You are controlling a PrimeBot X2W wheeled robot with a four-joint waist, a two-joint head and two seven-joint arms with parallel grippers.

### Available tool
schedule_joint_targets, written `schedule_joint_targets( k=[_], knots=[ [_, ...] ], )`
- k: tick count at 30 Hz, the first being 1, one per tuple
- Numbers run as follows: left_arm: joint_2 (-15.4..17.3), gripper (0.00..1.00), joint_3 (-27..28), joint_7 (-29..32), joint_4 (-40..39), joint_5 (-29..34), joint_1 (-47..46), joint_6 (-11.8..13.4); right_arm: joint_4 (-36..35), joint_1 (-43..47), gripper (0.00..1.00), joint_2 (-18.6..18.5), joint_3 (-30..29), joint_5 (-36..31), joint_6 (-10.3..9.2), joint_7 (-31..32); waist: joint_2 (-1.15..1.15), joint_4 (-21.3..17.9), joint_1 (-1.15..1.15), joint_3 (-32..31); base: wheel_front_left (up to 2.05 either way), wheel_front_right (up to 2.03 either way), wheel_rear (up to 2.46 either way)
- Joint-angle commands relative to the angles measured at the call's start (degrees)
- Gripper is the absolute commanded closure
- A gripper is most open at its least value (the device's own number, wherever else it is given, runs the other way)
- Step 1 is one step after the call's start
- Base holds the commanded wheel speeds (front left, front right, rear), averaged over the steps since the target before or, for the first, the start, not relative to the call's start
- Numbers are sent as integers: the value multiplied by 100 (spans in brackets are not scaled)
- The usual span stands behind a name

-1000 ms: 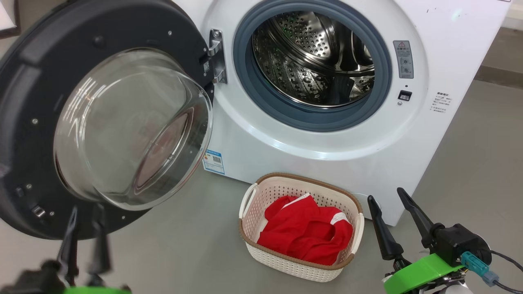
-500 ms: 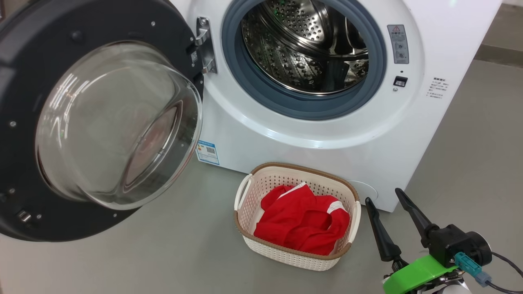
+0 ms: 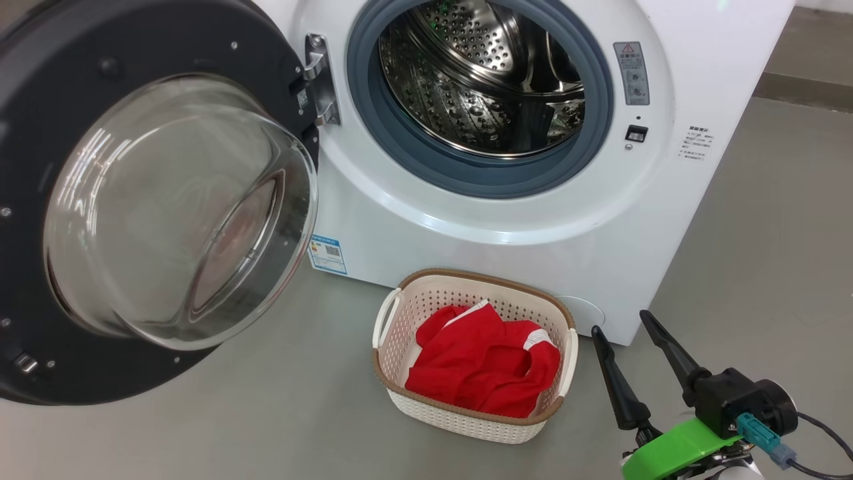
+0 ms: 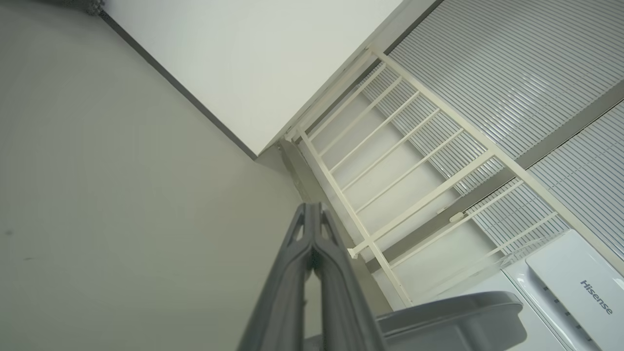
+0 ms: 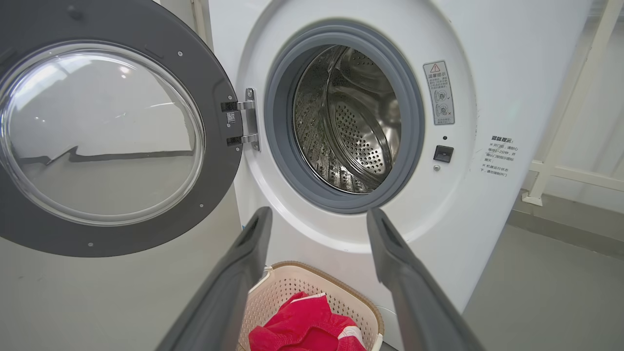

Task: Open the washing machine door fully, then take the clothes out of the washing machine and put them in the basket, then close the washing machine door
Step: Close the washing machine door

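1. One white washer (image 3: 466, 240) is standing on the grey floor (image 3: 266, 413), and its steel drum (image 3: 480, 73) is showing shining bare metal through the grey ring (image 3: 480, 179).
2. The door (image 3: 180, 213) is hanging wide open on its hinge (image 3: 318, 80) at the left side of the washer, and its glass bowl is bulging out from the black rim.
3. The basket (image 3: 466, 275) is sitting on the floor just in front of the washer, below the drum opening and to the right of the door. Whether it is touching the washer, I cannot tell.
4. The clothes (image 3: 483, 363) are lying bunched inside the basket, red with white stripes, and they are covering most of its bottom.
5. The right gripper (image 3: 620, 322) is hovering over the floor just to the right of the basket, apart from it. Its jaws are standing spread wide and are holding nothing. In the right wrist view its two fingers (image 5: 234, 273) are framing the basket and the lower edge of the ring.
6. The left gripper (image 4: 312, 207) is appearing in the left wrist view. Its jaws are pressing together with nothing between them, and it is pointing toward the floor and a white railing (image 4: 492, 151).
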Motion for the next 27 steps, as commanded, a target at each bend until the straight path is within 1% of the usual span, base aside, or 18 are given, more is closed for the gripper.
schedule_joint_targets(
  k=[1, 5, 9, 12, 19, 26, 27],
  knots=[
    [391, 100, 108, 151, 72, -107, -225, 7, -122, -234, 0, -11, 143, -58, 39, -36, 0, -19, 0, 10, 0, 0, 0],
    [477, 100, 350, 728, 711, -577, -466, -84, -84, -227, 0, -48, 193, -75, 39, -36, 0, -81, 0, -18, 0, 0, 0],
    [610, 100, 391, 1156, 1085, -780, -590, -231, -97, -276, 0, -123, 233, -88, 39, -36, 0, -181, 0, -10, 0, 0, 0],
    [696, 100, 380, 1424, 1350, -831, -679, -141, -81, -303, 0, -180, 278, -82, 39, -36, 0, -248, 0, -9, 0, 0, 0],
    [841, 100, 395, 1861, 1699, -983, -774, -243, -39, -304, 0, -241, 434, -33, 39, -36, 0, -382, 0, -21, 0, 0, 0],
    [1010, 100, 327, 2360, 2026, -1069, -686, -571, -37, -247, 0, -244, 377, 4, 39, -36, 0, -447, 0, -99, 0, 0, 0],
    [1057, 100, 333, 2562, 2135, -1126, -638, -675, -40, -204, 0, -235, 354, 8, 39, -36, 0, -449, 0, -132, 0, 0, 0]
  ],
)
